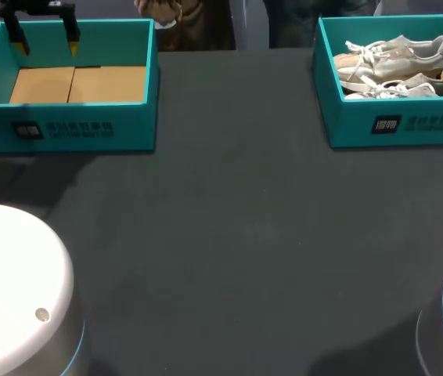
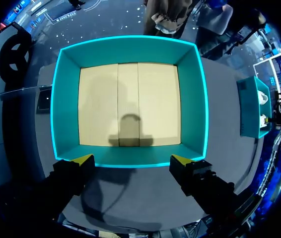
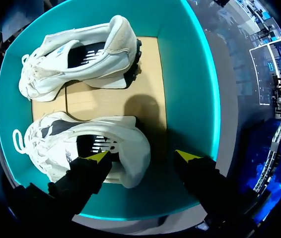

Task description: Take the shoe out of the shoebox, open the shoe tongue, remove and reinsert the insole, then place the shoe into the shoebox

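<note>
Shoe (image 3: 81, 141) nearer the right gripper (image 3: 144, 157) lies in the shoebox (image 3: 192, 74), heel under the spread fingers' gap, long axis along the finger line; left gripper (image 2: 130, 159), also spread, hovers over the empty box (image 2: 130, 44).

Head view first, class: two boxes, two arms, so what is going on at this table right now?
Nothing is being held yet. The left gripper hangs open above the empty box, whose cardboard floor is bare. The right gripper hangs open over the other box, where two white shoes lie side by side: the nearer shoe sits partly under one finger, and the farther shoe lies beyond it. Neither shoe has been taken out, so the task is at its start.
</note>
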`<state>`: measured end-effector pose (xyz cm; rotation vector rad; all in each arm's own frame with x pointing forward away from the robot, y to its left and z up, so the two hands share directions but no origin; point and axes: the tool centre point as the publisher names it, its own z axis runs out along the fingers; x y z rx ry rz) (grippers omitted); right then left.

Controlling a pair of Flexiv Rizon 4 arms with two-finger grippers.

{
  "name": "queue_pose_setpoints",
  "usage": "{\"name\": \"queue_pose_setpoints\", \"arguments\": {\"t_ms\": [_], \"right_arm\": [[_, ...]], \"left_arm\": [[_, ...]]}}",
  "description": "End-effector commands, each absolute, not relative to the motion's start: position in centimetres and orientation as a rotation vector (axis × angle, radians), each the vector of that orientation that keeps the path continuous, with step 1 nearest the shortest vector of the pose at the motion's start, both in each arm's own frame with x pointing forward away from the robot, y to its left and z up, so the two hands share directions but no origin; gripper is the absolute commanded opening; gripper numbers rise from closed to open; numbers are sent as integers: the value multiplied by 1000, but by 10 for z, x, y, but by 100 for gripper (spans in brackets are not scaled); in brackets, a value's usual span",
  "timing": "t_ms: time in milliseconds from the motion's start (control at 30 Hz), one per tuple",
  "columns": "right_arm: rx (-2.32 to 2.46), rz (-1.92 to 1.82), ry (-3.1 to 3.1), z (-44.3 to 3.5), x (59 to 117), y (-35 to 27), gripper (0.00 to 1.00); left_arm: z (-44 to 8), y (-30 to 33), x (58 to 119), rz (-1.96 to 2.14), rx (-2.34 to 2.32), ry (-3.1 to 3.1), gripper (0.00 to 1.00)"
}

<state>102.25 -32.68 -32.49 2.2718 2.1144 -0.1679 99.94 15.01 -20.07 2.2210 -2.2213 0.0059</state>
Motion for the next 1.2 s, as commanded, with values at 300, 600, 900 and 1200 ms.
{"name": "queue_pose_setpoints", "arguments": {"t_ms": [300, 600, 900, 1200], "right_arm": [[2260, -121, 2132, -344, 1020, -331, 83], [2252, -139, 2154, -355, 1025, -327, 80], [2253, -155, 2156, -358, 1025, -325, 48], [2269, -163, 2147, -359, 1022, -324, 14]], "left_arm": [[-201, 150, 1000, 4, 2221, -2221, 100], [-201, 150, 1000, 4, 2221, -2221, 100], [-201, 150, 1000, 4, 2221, -2221, 100], [-201, 150, 1000, 4, 2221, -2221, 100]]}}
